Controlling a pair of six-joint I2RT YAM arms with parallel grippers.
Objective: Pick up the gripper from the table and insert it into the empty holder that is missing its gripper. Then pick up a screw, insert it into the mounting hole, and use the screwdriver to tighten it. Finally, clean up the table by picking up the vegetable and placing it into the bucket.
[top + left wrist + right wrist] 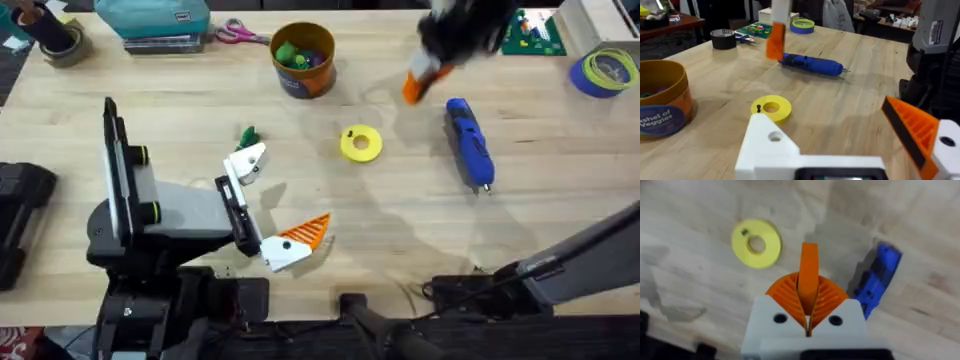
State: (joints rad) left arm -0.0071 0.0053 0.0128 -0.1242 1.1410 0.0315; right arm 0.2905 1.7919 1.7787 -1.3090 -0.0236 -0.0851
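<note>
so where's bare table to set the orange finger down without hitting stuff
Bare wood lies between the yellow ring and the screwdriver, and a wider patch sits nearer the arm bases, right of the left gripper. It is crowded around the vegetable beside the bare holder, and along the far edge by the bucket.

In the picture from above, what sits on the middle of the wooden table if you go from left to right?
Tiny dark-green leafy toy vegetable → flat yellow plastic ring → loose orange plastic wedge piece held in the right pincer → blue pen-shaped powered screwdriver.
</note>
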